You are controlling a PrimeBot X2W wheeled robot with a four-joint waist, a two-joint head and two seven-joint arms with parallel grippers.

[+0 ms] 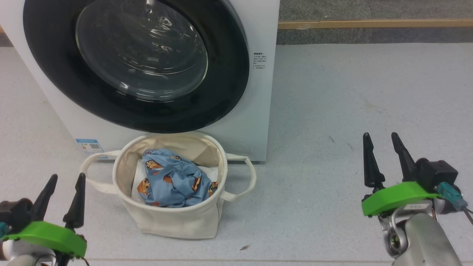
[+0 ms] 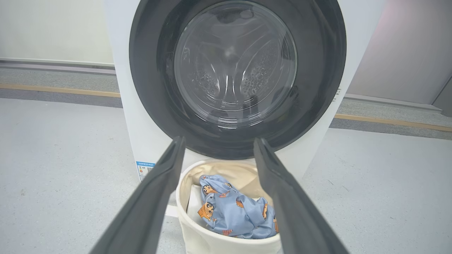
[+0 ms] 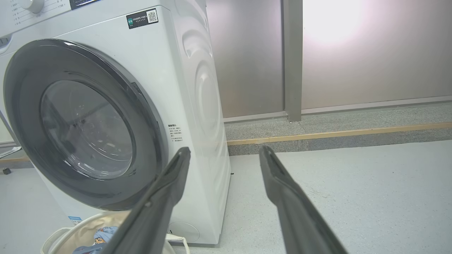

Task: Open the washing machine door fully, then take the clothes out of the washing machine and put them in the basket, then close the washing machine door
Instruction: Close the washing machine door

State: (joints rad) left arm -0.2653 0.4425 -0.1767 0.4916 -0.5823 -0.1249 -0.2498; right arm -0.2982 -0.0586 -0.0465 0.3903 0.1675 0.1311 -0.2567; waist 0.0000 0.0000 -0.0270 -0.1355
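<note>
Head view: saw the large round washing machine door (image 1: 140, 51), glossy black rim around clear bulging glass, lying shut against the front of the white boxy washing machine (image 1: 258, 122). Found the round cream canvas basket (image 1: 173, 218) with two loop handles on the grey speckled floor (image 1: 332, 111), just before the washer and below the door. Noted the clothes (image 1: 173, 181), thin light blue fabric printed with orange-brown cartoon faces, bundled inside the basket atop a plain white folded sheet (image 1: 138, 177). Picked out the left gripper (image 1: 68, 176) at lower left and the right gripper (image 1: 380, 135) at lower right, both spread wide, holding nothing, clear of the basket.

Left wrist view: looked along two parted fingers (image 2: 152, 197) at the shut door, with the steel drum (image 2: 235, 70) visible through the glass and the basket with the blue garment between the fingers.

Right wrist view: looked past spread, empty fingers at the washer's front corner, the shut door to the left, the basket rim at the bottom-left edge.
</note>
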